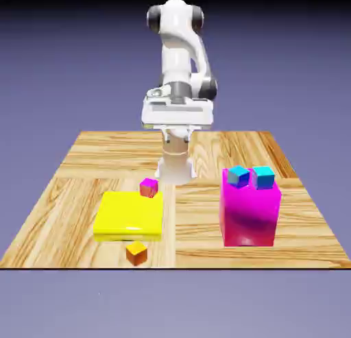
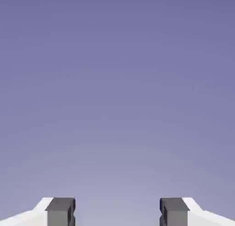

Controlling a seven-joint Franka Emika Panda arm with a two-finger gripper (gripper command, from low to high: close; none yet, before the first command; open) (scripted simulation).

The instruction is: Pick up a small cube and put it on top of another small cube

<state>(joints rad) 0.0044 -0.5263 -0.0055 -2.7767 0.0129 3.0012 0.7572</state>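
Over on the exterior view's left, the big yellow slab (image 1: 129, 215) lies flat, and the orange cube (image 1: 136, 253) sits on the wood just beyond its near edge, toward the camera. The pink cube (image 1: 149, 188) is by the slab's far corner, nearer the robot. In the middle hangs the pincer (image 2: 117, 212), its tips wide apart with nothing between them. From there the orange cube is well forward, below and to the left, so I'd say the arm must reach out past the pink one

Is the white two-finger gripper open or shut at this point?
Open: in the hand view, the white gripper's two grey fingertips stand wide apart, with only blue-violet backdrop between them.
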